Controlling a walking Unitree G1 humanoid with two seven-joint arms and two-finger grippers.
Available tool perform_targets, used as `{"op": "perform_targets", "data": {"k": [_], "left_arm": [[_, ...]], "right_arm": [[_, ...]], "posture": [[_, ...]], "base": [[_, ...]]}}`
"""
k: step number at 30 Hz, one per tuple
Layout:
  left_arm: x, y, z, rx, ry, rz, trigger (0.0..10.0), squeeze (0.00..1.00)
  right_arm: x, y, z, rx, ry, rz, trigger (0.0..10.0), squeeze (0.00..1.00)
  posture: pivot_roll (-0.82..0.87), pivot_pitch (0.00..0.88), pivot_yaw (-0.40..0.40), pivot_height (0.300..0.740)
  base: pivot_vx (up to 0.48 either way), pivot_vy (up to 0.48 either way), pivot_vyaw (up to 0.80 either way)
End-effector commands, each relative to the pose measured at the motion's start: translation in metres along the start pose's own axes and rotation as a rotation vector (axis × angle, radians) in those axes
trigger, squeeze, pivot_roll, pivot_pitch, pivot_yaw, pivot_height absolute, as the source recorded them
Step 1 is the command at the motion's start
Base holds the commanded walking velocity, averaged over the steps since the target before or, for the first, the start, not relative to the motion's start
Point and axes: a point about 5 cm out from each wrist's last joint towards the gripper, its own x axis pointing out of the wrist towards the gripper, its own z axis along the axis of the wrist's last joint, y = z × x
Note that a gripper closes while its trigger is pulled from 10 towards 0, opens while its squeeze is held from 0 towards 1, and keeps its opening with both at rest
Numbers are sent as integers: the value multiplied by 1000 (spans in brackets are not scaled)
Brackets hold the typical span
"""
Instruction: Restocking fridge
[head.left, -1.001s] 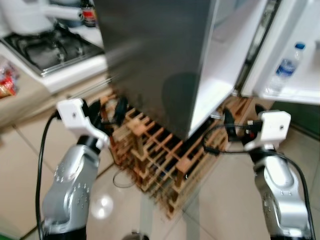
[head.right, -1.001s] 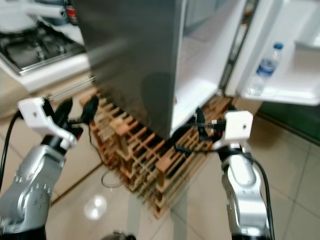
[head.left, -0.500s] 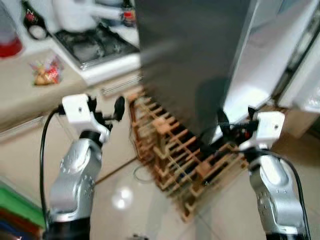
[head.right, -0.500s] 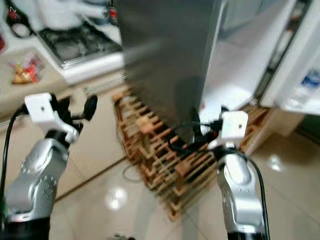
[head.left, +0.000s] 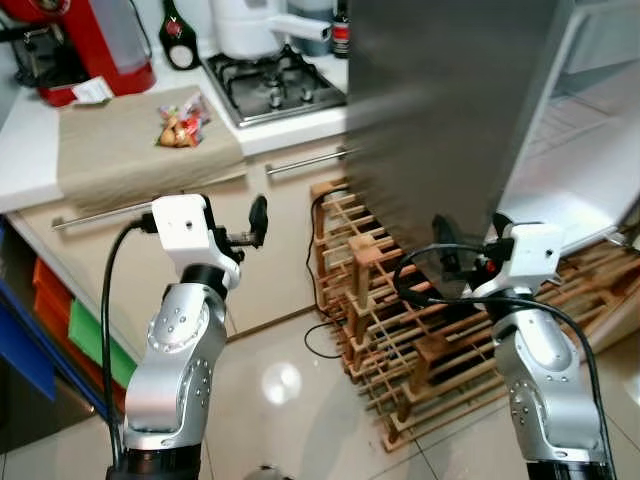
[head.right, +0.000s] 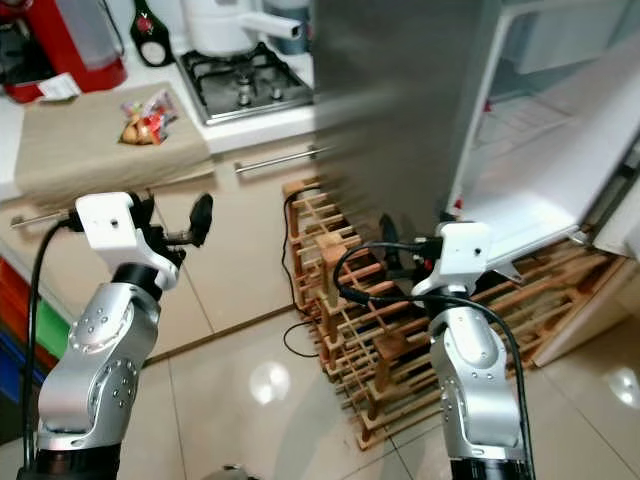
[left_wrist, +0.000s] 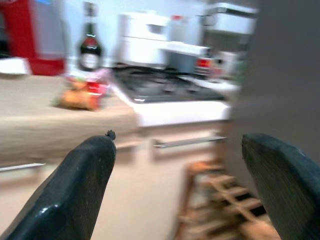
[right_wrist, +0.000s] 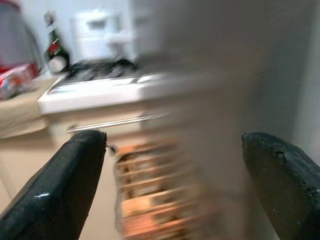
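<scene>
Slatted wooden rack (head.left: 420, 330), brushed-steel fridge (head.left: 450, 100)

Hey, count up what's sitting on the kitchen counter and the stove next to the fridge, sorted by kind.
Red appliance: 1
Dark bottle: 2
Snack packet: 1
White kettle or pot on the stove: 1
Beige cloth: 1
Total: 6
More things stand behind the white pot, but they are cut off and I cannot tell what they are.
</scene>
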Motion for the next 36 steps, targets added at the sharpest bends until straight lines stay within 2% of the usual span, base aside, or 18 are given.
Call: {"op": "perform_targets", "data": {"k": [1,2,3,6,9,12,14,20,24,31,33,36], "left_arm": [[0,3,-6,12,28,26,10000,0],[7,-2,3,-2,-18,3,10000,0],[7,-2,3,-2,-18,3,10000,0],[11,-7,-2,-27,1,28,10000,0],[7,-13,-14,27,52,-4,10000,0],[3,-6,-24,69,105,6,10000,0],[2,-2,-25,71,112,18,10000,0],[6,-6,-20,64,78,8,10000,0],[9,-12,-14,45,41,-58,10000,0],[10,-10,-15,31,45,-43,10000,0],[11,-11,-15,42,41,-43,10000,0],[14,-11,-13,52,32,-52,10000,0]], "right_arm": [[2,9,-1,17,9,49,10000,0],[2,13,-3,-3,8,95,10000,0],[2,13,-3,-3,8,95,10000,0],[8,6,-4,25,-8,24,10000,0],[12,9,3,50,-37,17,10000,0],[11,12,1,42,-30,43,10000,0],[8,8,-2,38,-22,42,10000,0],[9,8,-4,39,-18,39,10000,0],[15,11,1,11,-38,54,10000,0],[18,6,4,-2,-57,22,10000,0],[18,8,5,-6,-69,36,10000,0],[20,7,4,-2,-64,-6,10000,0]], "posture": [[-98,0,26,740],[-108,0,43,740],[-108,0,43,740],[-112,0,47,740],[-117,0,59,740],[-107,0,60,740],[-94,0,58,740],[-94,0,53,740],[-97,0,57,740],[-98,0,60,740],[-99,0,65,740],[-100,0,69,740]], "base": [[0,0,594],[0,0,594],[0,0,594],[0,0,594],[0,0,579],[0,0,560],[0,0,550],[0,0,525],[0,0,247],[424,0,0],[480,0,669],[480,0,402]]}}
